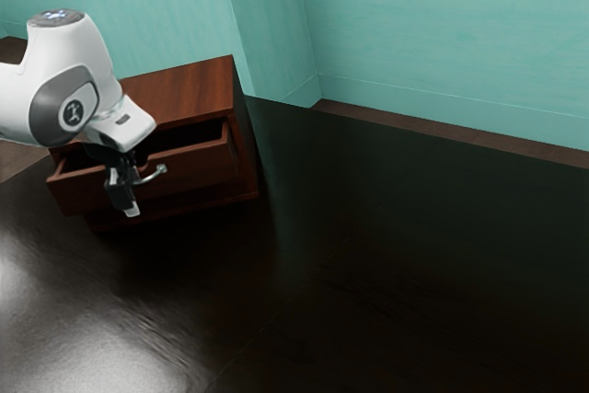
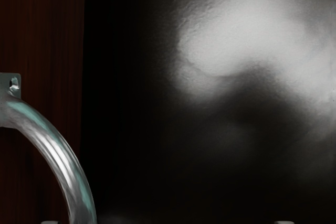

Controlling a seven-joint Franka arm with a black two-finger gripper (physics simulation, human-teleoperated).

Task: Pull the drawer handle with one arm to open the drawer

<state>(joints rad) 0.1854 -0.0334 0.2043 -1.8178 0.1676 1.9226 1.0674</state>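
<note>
**Drawer partly out, gripper at its handle**

The drawer [image 1: 195, 163] stands pulled part of the way out of a small red-brown wooden cabinet [image 1: 189, 87], so that a dark gap shows between the drawer's upper edge and the cabinet's top. Its front faces the exterior view's lower left. A curved silver handle [image 1: 153, 171] is fixed to that front.

The black gripper [image 1: 125, 196] hangs at the handle with its fingers pointing down. In the wrist view the metal bow of the handle sweeps from its mounting plate on the drawer front [image 2: 42, 35] down toward the hand. It runs close to one fingertip, while the other fingertip stands well apart from it. The gripper is therefore spread wide, with the handle inside the gap and not clamped from both sides.

The white arm [image 1: 64, 80] comes in from the exterior view's left, above the cabinet.

The cabinet sits on a dark, glossy counter [image 1: 386, 264] that stretches toward the exterior view's right. Behind it rise teal walls [image 1: 442, 25] with a brown strip [image 1: 442, 128] along their foot.
</note>
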